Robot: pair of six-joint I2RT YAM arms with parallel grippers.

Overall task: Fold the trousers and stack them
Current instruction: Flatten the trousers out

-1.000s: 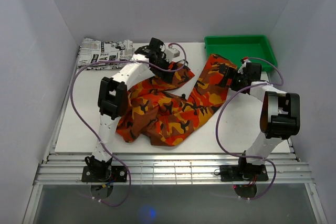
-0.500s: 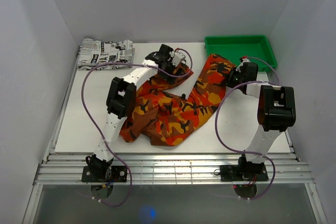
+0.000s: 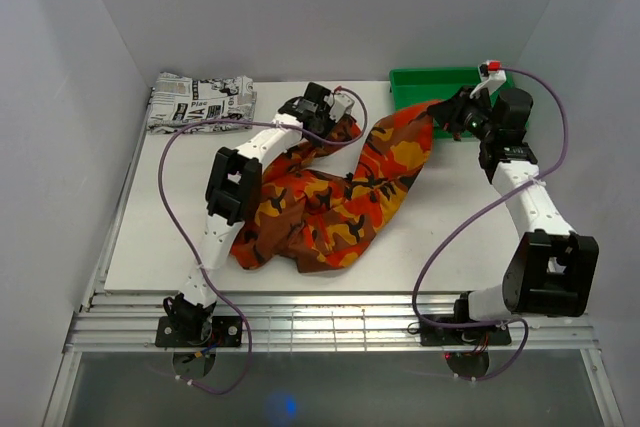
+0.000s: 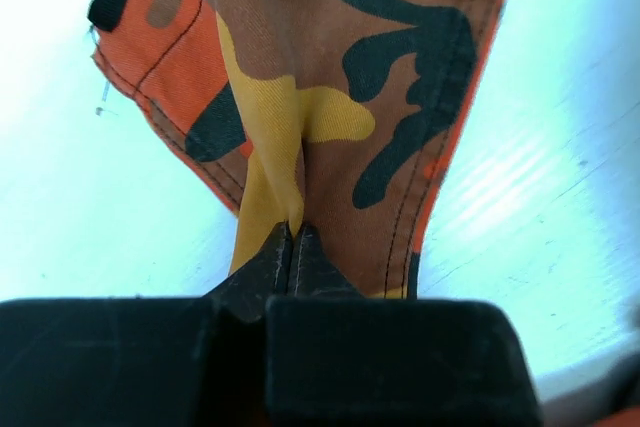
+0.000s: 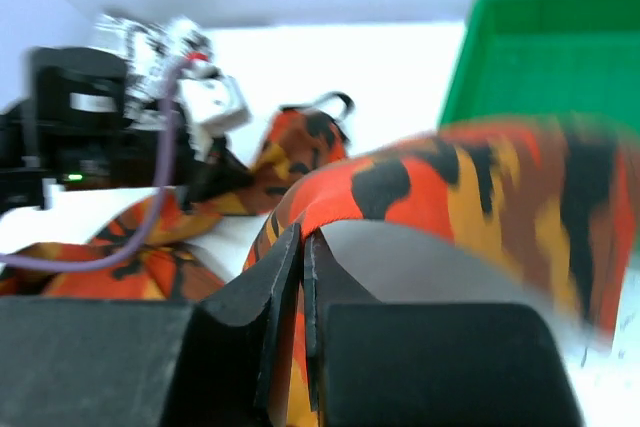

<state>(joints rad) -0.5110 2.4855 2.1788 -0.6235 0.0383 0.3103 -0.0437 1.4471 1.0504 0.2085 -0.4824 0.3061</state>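
One green tray (image 3: 432, 87); trousers (image 3: 330, 209) reach its rim.

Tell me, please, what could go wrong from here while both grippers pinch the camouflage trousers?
The left gripper pinches only a thin fold of the soft orange, red and black camouflage cloth trousers; it might slip under tension. The right gripper holds cloth beside the green plastic tray, whose rim could snag it. The bunched middle may twist.
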